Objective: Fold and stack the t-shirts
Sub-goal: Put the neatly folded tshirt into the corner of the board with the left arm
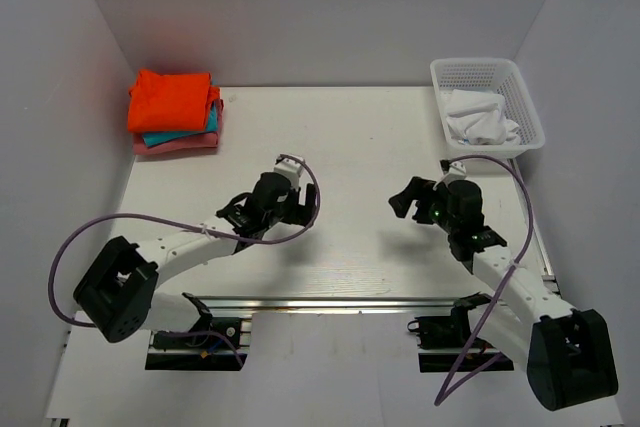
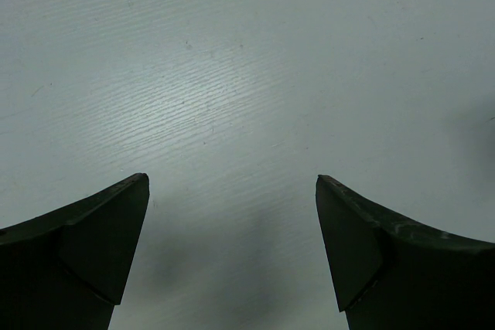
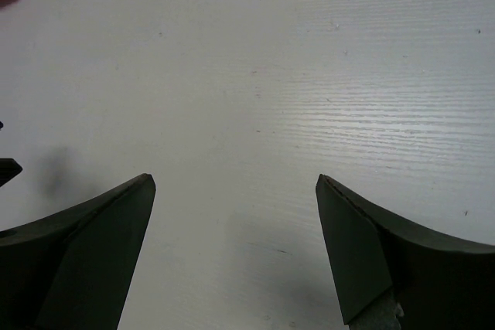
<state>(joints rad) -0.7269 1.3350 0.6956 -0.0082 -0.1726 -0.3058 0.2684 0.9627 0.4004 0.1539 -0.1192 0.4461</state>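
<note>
Both my claws hang empty over bare table [image 1: 370,137]: my left claw [image 2: 232,177] is spread wide with nothing but white board between its tips, and my right claw [image 3: 234,178] stands just as wide, also gripping nothing. The folded pile sits in the far left corner, well apart from me, with the orange-red shirt [image 1: 172,99] on top, the teal shirt [image 1: 185,134] under it and the pink shirt [image 1: 180,145] at the bottom. What is left to do, as I judge it, lies in the basket [image 1: 470,64] at the far right: the white shirts [image 1: 478,119], crumpled in a heap, and I cannot tell how many there are. They should be light and limp, with no stiffness to help me, so a pinch in the middle would only drag up a bunched lump and perhaps a second shirt with it. I would rather take a raised fold near the top with my right claw, lift it out, and then find the shoulders or hem to spread it flat on the table.
</note>
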